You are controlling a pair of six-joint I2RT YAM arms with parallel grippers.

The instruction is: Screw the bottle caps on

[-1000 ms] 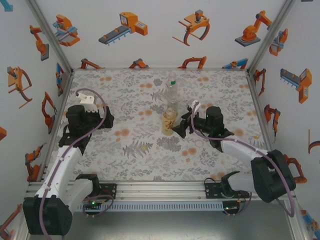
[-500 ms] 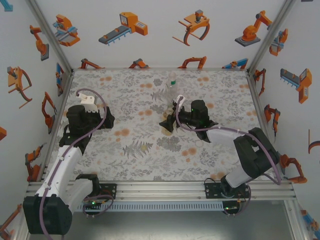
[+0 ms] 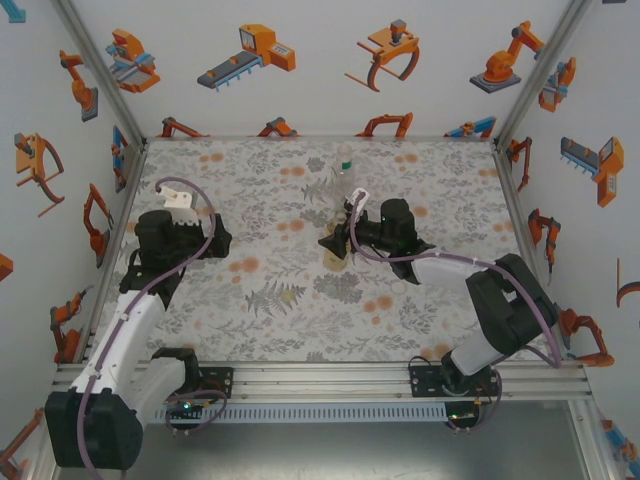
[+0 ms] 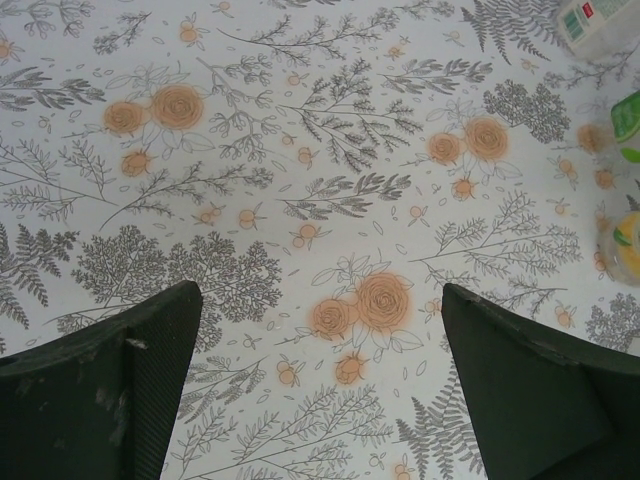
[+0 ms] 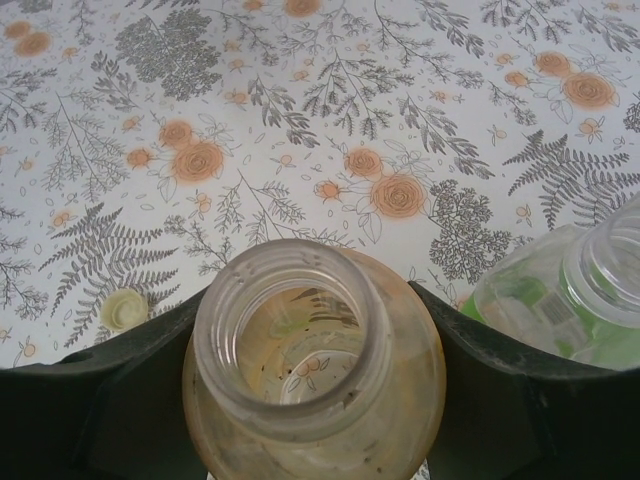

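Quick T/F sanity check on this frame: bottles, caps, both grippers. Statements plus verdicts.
1. The amber bottle has its cap screwed on. False: its neck is open, with no cap.
2. The right gripper has a finger against each side of the amber bottle. True.
3. The left gripper holds a cap. False: it is open, with nothing between its fingers.
4. A loose cap lies on the tablecloth. True.

L end effector (image 4: 320,300) spread over floral cloth (image 4: 300,120)
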